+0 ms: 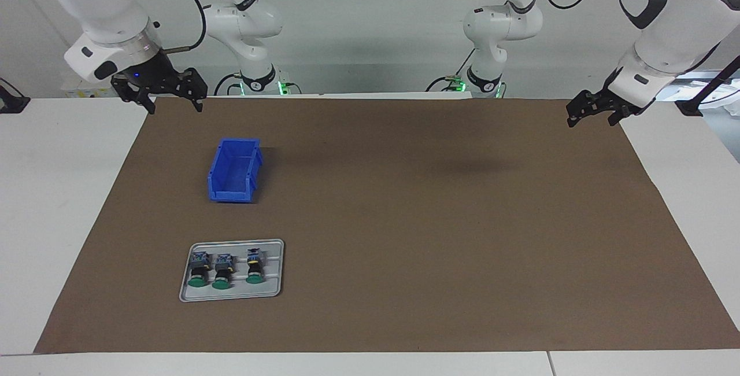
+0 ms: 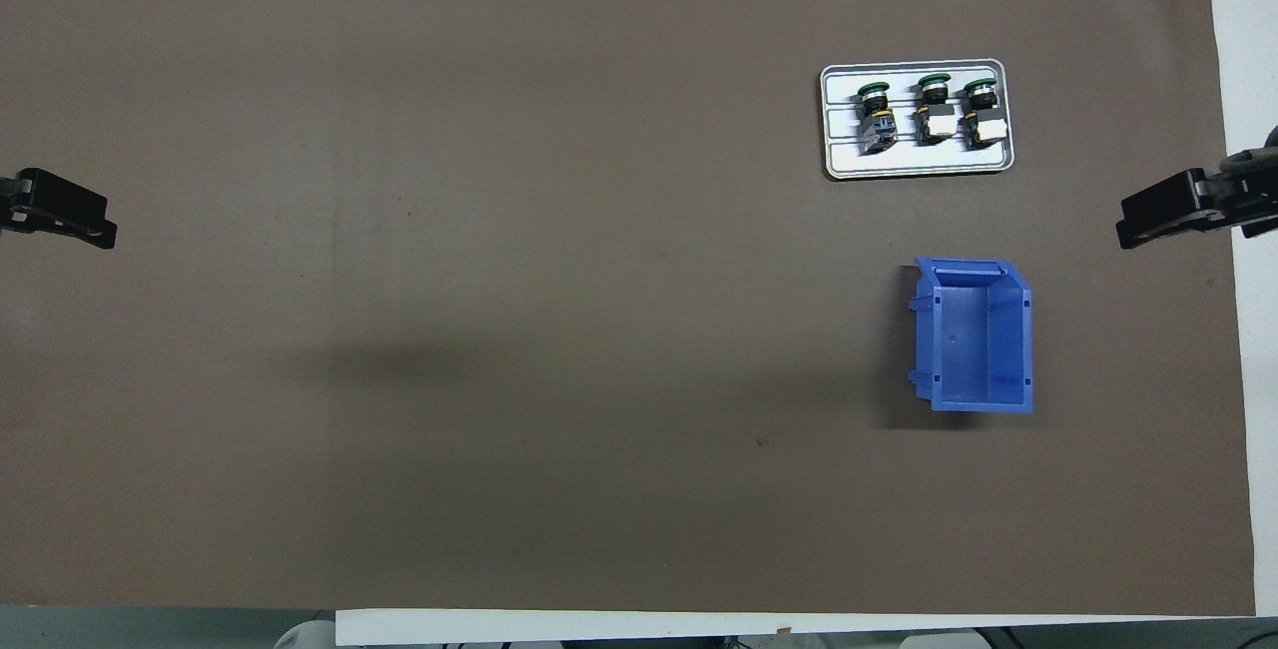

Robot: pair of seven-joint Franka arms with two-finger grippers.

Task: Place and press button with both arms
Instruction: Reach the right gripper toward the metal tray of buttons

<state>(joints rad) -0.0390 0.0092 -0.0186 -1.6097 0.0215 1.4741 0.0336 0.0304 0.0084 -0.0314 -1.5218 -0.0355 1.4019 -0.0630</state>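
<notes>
Three buttons with green caps lie side by side on a grey tray, toward the right arm's end of the table: one, one and one. Their caps point away from the robots. They also show in the overhead view, on the tray. My right gripper hangs open and empty over the mat's edge at the right arm's end, also seen overhead. My left gripper hangs open and empty over the mat's edge at the left arm's end, also seen overhead. Both arms wait.
An empty blue bin stands on the brown mat, nearer to the robots than the tray; it also shows in the overhead view. White table shows around the mat.
</notes>
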